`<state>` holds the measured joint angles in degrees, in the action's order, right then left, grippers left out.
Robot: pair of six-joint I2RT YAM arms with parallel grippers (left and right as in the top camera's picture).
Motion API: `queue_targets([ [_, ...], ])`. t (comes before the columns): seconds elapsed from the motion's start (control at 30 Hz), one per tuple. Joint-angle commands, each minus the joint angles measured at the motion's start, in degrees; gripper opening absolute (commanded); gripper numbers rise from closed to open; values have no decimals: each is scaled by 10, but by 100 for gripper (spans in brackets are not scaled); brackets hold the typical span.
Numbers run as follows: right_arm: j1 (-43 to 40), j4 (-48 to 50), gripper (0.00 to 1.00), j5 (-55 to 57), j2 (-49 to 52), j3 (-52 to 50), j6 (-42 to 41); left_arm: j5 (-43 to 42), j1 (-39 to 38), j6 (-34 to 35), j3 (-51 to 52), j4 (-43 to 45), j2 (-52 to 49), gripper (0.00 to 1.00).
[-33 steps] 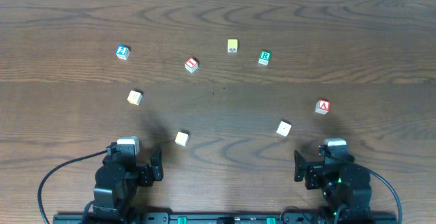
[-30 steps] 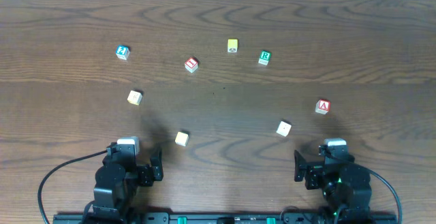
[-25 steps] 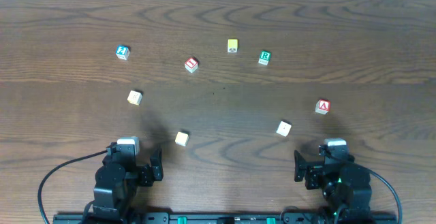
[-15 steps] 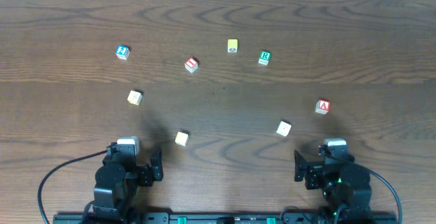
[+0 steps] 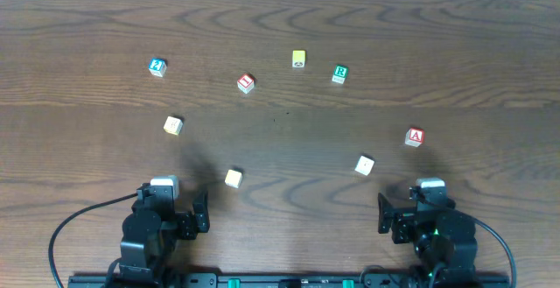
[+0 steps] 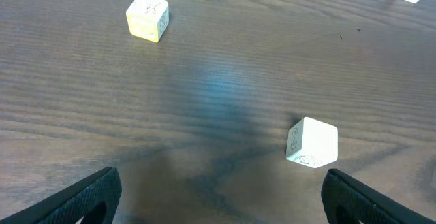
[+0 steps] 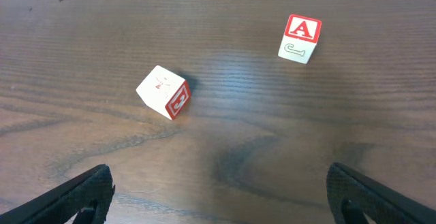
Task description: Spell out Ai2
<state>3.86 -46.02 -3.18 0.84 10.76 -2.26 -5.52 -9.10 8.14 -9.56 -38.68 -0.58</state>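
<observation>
Brown wooden worktop (image 5: 280,25): the left hand (image 6: 219,195) and right hand (image 7: 218,193) sit low at its near edge, each with fingers spread wide apart and holding nothing. The red "A" cube (image 5: 415,136) lies near, just ahead of the right hand. The blue "2" cube (image 5: 157,66) lies well ahead of the left hand, and the red "I" cube (image 5: 246,83) is equally far ahead, off to its right.
</observation>
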Motion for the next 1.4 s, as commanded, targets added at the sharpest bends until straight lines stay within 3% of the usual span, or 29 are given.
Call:
queue_targets([
  [0.0,-6,0,99,2,-5,-5,11,11,2,2,4,-3,3,96],
  [0.6,-6,0,99,12,-5,-5,10,11,2,2,4,-3,3,95],
  [0.8,-6,4,99,-5,-5,-5,-69,11,2,2,4,-3,3,95],
  [1.37,-6,4,99,-5,-5,-5,-71,12,2,2,4,4,3,95],
])
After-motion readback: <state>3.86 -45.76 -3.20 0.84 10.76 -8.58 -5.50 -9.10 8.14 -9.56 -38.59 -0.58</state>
